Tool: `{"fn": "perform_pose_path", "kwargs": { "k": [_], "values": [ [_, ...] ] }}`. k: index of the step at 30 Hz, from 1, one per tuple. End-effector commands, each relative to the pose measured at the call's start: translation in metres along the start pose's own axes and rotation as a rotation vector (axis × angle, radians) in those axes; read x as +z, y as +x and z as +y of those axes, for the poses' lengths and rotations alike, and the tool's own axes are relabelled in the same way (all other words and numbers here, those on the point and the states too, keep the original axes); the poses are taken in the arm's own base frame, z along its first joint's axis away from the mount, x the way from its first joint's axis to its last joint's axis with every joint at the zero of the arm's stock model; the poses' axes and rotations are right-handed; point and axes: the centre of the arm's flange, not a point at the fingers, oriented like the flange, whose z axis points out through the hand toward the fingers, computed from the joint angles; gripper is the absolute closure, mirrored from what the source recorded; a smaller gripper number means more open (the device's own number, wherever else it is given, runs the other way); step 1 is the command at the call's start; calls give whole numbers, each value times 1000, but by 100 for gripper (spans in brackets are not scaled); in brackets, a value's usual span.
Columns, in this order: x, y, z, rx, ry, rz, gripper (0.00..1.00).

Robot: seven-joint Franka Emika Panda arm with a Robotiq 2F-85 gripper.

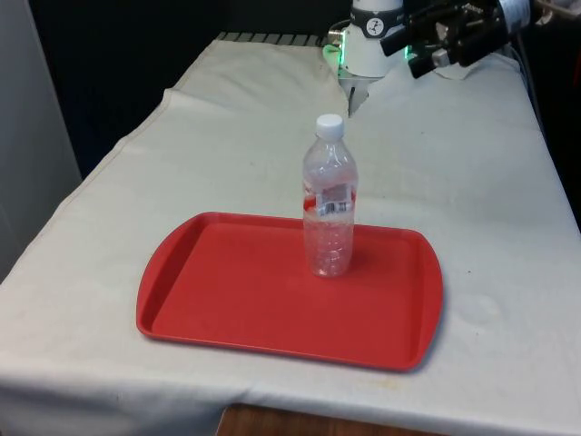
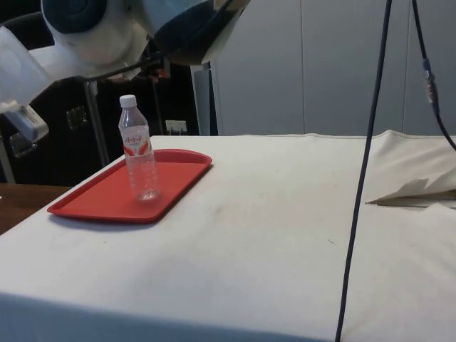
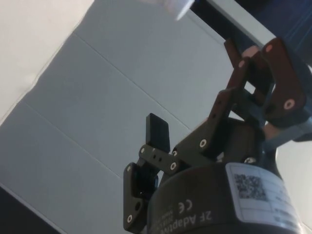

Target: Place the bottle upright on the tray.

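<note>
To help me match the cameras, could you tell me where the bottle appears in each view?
Front view: the bottle stands upright at the picture's middle.
Side view: it stands at the picture's left.
Shared landmark: the red tray it stands on.

- We saw the bottle standing upright toward the far edge of the tray, the only tall obstacle there.
- The tray's near part lay bare.
- Bench cloth around the tray was open on every side.
</note>
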Motion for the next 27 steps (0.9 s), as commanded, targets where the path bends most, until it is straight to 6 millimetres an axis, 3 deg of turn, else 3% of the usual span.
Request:
{"fn": "perform_pose_path", "kwargs": {
  "k": [1,12,27],
  "values": [
    [-2,6,2,5,2,-10,0],
    [-2,32,7,40,-10,-21,0],
    [7,50,12,91,-35,-77,0]
  ]
}}
